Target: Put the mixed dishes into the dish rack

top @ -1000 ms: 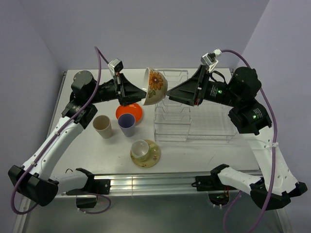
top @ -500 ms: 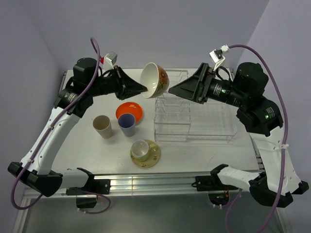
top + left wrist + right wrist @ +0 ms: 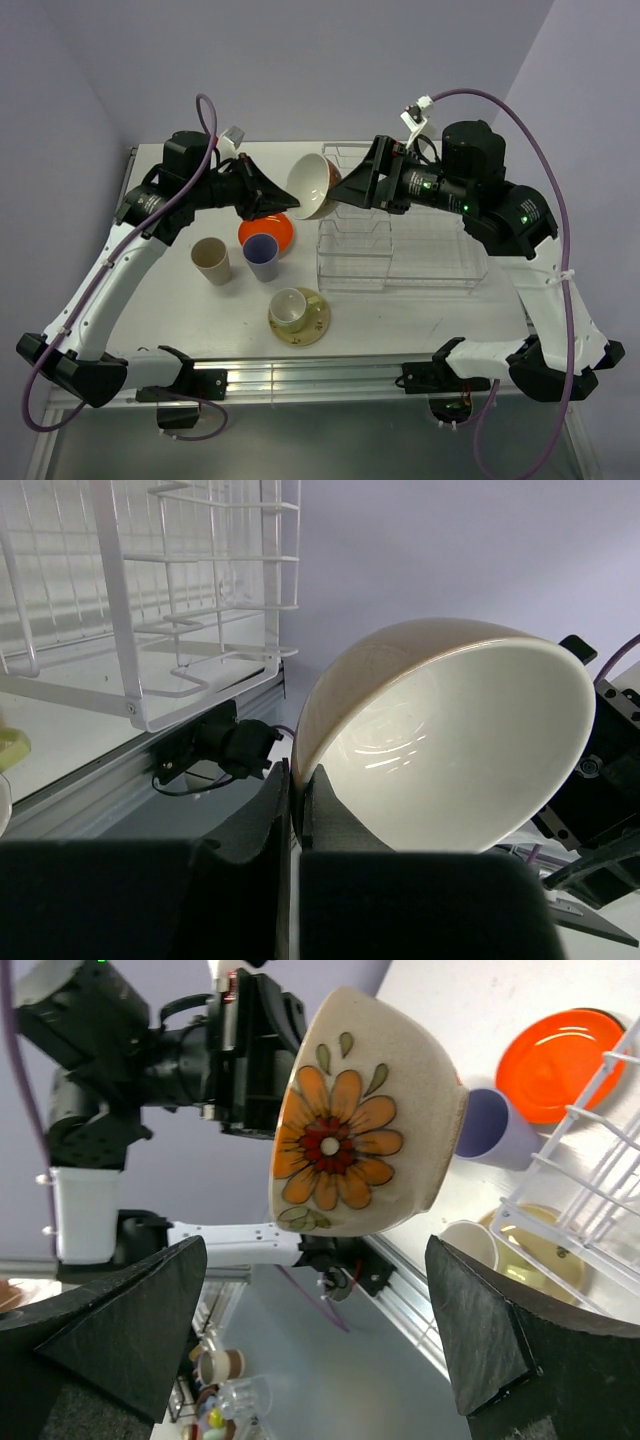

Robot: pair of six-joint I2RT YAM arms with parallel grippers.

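Both my arms reach inward, raised: left gripper (image 3: 293,203) pinches the flowered bowl (image 3: 312,183) by its rim, right gripper (image 3: 343,191) gapes wide toward it.

White worktop (image 3: 180,310), nothing fancy. The clear wire dish rack (image 3: 400,255) sits on its right half. Left of the rack there's an orange plate (image 3: 262,228), with a lavender cup (image 3: 261,257) upright just in front of it, maybe touching the rim, hard to tell from above. A tan cup (image 3: 211,261) stands just beside the lavender one. Nearer the front edge is a cream-yellow saucer (image 3: 316,322) with a pale yellow-green cup (image 3: 290,307) on it.
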